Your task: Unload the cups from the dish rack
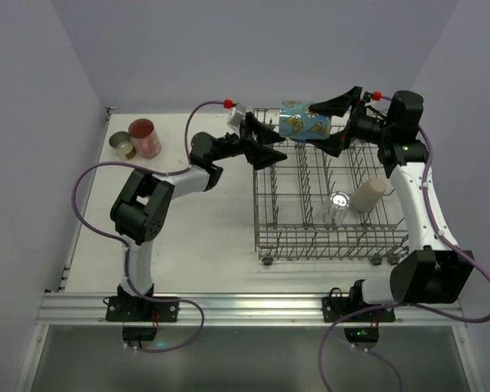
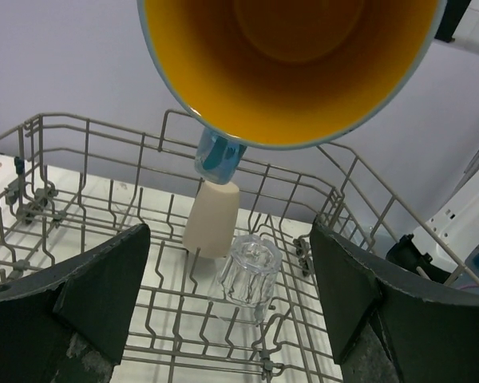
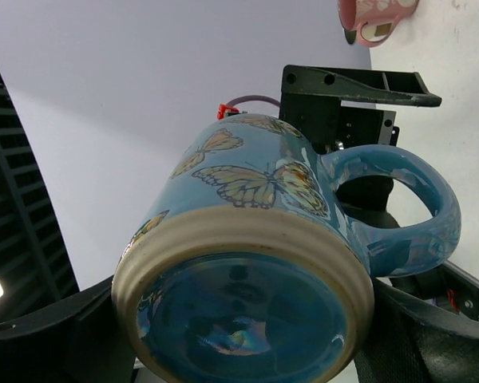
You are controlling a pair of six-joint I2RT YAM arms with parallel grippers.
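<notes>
Bright even light, soft shadows, sharp focus

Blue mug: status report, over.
Right claw shut on blue mug, over dish rack, far end. Left claw open, facing its mouth. Glass tumbler, beige cup below in rack. No obstruction seen.

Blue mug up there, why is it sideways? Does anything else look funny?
The blue mug hangs sideways in the air above the far edge of the dish rack, pinched by the right gripper. Inside the rack, the beige cup stands straight.
</notes>
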